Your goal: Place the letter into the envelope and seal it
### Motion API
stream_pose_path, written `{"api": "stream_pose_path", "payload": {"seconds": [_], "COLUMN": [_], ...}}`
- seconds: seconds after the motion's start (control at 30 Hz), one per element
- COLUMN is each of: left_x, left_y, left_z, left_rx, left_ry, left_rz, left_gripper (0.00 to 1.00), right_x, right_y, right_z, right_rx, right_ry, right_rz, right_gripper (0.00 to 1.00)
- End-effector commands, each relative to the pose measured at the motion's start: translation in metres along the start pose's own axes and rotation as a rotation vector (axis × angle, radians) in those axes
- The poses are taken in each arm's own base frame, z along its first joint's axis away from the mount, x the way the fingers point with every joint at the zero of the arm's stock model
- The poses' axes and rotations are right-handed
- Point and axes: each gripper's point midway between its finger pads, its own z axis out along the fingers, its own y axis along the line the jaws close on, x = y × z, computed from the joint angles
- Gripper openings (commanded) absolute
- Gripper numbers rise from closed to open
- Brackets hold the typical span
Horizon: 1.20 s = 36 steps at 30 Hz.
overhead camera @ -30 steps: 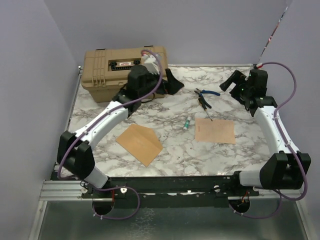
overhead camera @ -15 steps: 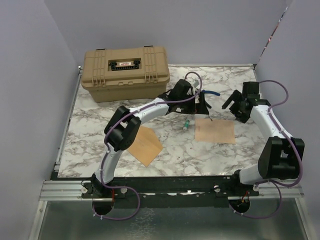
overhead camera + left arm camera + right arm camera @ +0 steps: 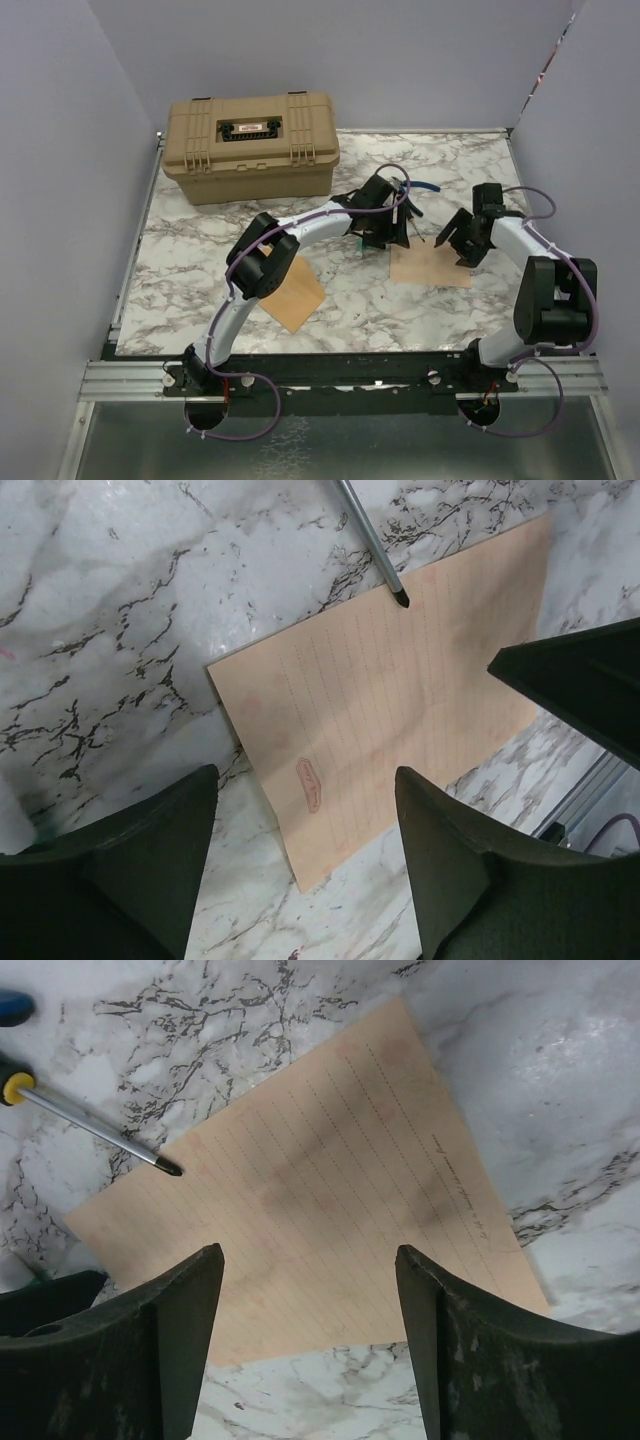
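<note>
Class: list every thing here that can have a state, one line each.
letter: flat on table, outside envelope, unheld
envelope: flat on table, partly under left arm
tan case: lid shut
left end effector: open, over the letter
right end effector: open, over the letter

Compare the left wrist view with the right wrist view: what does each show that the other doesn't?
Only the left wrist view shows a small reddish oval mark on the letter and a metal rail. Only the right wrist view shows the screwdriver's yellow collar and faint writing along one edge. Both show the letter flat on the marble table, the screwdriver tip at its edge, with left gripper and right gripper open.
</note>
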Motion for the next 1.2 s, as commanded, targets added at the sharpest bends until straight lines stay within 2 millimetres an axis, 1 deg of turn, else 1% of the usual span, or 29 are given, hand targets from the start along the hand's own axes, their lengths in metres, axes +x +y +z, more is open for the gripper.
{"api": "stream_pose_path", "payload": {"seconds": [0.0,0.2,0.37,0.47,0.63,0.67,0.7,0.8,0.9,0.97,1.07,1.17], "left_x": [0.02,0.023,0.017,0.016,0.01,0.008,0.008,0.007,0.008,0.009,0.006,0.005], "left_y": [0.016,0.012,0.004,0.002,0.006,0.008,0.008,0.011,0.012,0.014,0.023,0.044], "left_z": [0.019,0.021,0.021,0.021,0.017,0.015,0.015,0.012,0.01,0.008,0.003,-0.005], "left_rx": [-0.054,-0.025,0.002,0.013,0.01,0.008,0.008,0.018,0.029,0.023,-0.011,-0.08], "left_ry": [0.075,0.104,0.1,0.101,0.092,0.088,0.09,0.101,0.116,0.115,0.095,0.066], "left_rz": [-0.053,-0.054,-0.032,-0.028,-0.047,-0.055,-0.063,-0.091,-0.123,-0.139,-0.168,-0.24], "left_gripper": [0.7,0.63,0.54,0.5,0.49,0.5,0.53,0.66,0.76,0.78,0.78,0.77], "right_x": [0.012,0.023,0.035,0.038,0.038,0.038,0.039,0.041,0.043,0.043,0.045,0.044], "right_y": [0.006,0.004,0.004,0.005,0.006,0.006,0.006,0.005,0.003,0.003,-0.001,-0.008], "right_z": [0.012,0.023,0.033,0.036,0.039,0.04,0.04,0.042,0.042,0.042,0.042,0.041], "right_rx": [-0.04,-0.04,-0.055,-0.062,-0.064,-0.065,-0.062,-0.059,-0.051,-0.047,-0.027,0.004], "right_ry": [0.066,0.115,0.162,0.174,0.177,0.177,0.18,0.188,0.19,0.187,0.187,0.167], "right_rz": [0.032,0.042,0.063,0.068,0.075,0.077,0.08,0.085,0.095,0.102,0.115,0.135], "right_gripper": [0.72,0.7,0.68,0.67,0.67,0.67,0.67,0.67,0.67,0.67,0.67,0.67]}}
